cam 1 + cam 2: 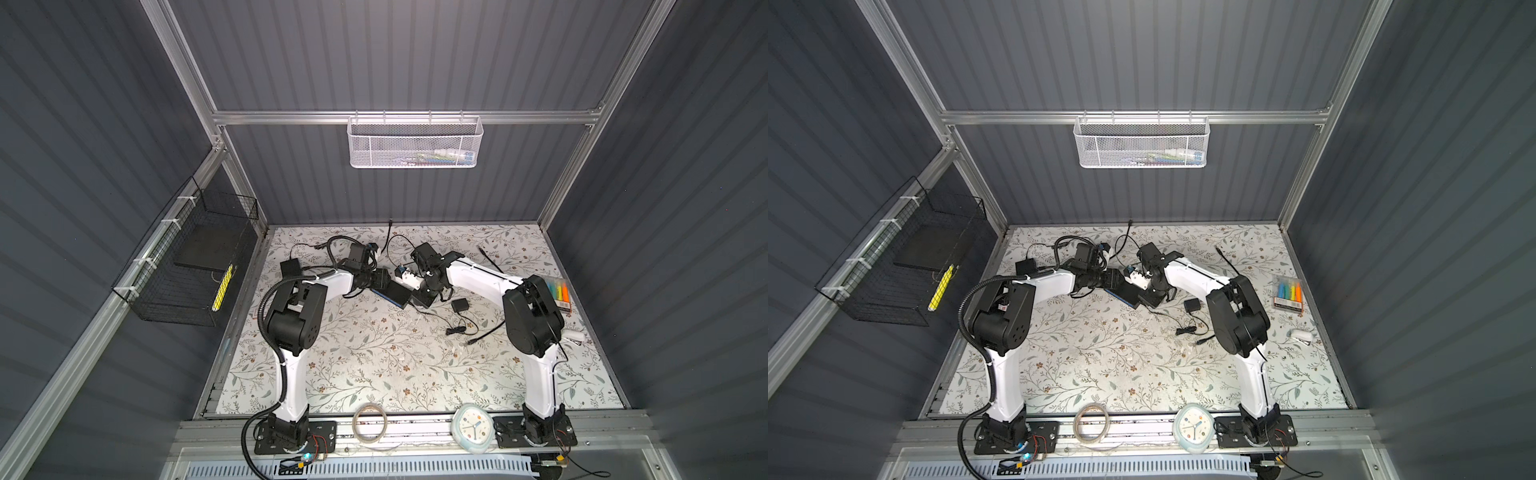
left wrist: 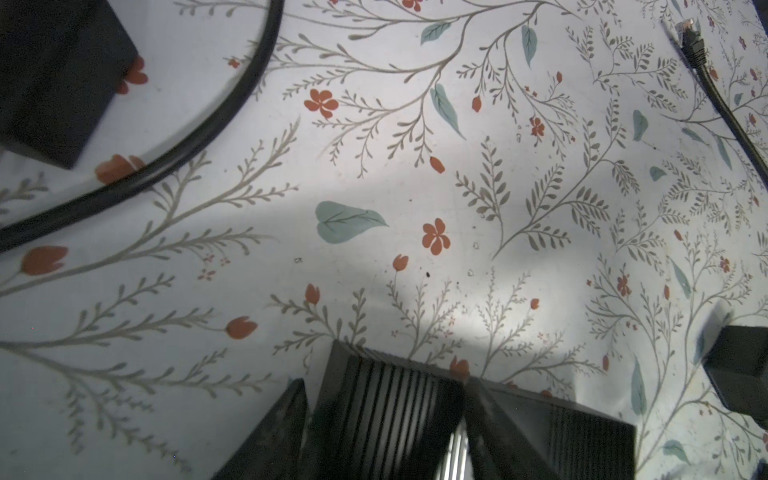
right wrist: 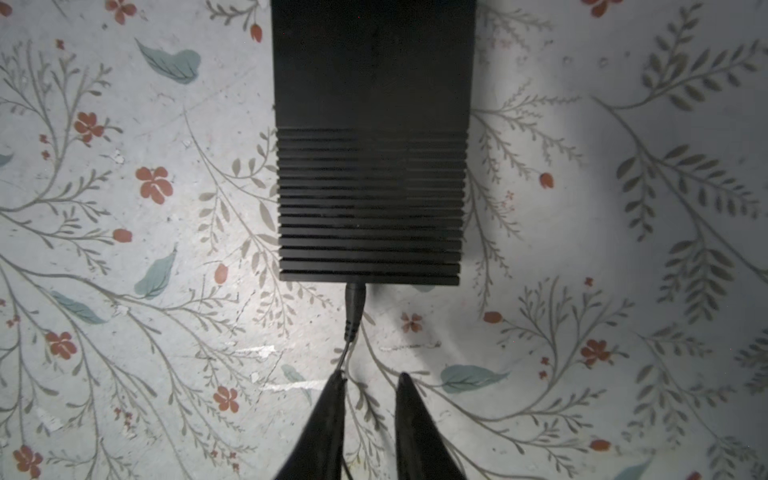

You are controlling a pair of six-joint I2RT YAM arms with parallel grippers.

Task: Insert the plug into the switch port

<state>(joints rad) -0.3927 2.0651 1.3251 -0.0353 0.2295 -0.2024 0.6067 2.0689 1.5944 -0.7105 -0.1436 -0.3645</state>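
plug (image 3: 355,305) sits seated in the edge of the black ribbed switch (image 3: 370,166) that faces the right fingers (image 3: 409,411), just ahead of their tips. they stand apart and empty, the thin cable (image 3: 343,357) brushing one tip. left fingers (image 2: 282,428) are part open over one end of the switch, floral bench (image 3: 124,291) beneath.

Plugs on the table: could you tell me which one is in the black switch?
The round barrel plug at the switch's ribbed end, before the right gripper; the clear-tipped Ethernet plug lies loose on the mat.
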